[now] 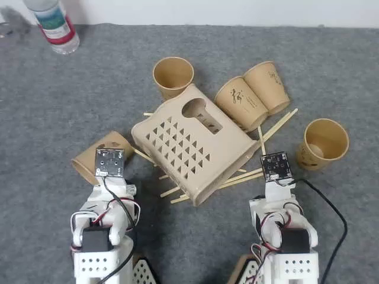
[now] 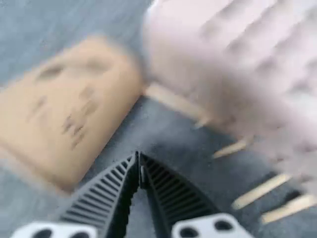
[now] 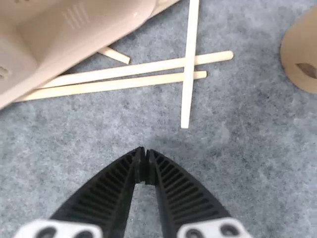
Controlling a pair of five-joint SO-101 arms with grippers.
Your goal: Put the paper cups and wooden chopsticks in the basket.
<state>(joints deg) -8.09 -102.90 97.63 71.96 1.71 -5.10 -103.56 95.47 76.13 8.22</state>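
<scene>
Left gripper [image 2: 140,167]: jaws closed, empty. Cup [image 2: 64,109] on its side just ahead of the tips, not touching. Right gripper [image 3: 144,166]: jaws closed, empty. Chopsticks [image 3: 133,72] lie crossed just ahead, their far ends under the tipped basket [image 3: 64,29]. Second cup [image 3: 302,49] lies farther off, beside them.

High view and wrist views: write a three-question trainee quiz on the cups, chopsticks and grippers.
1. Fill the gap: several wooden chopsticks lie partly under the ____.
2. How many paper cups show in the high view? A three, B five, C seven.
3. True or false: the right gripper holds a chopstick.

Key: 1 basket; 2 B; 3 false, it is shut on nothing and the chopsticks lie on the surface ahead of it.
</scene>
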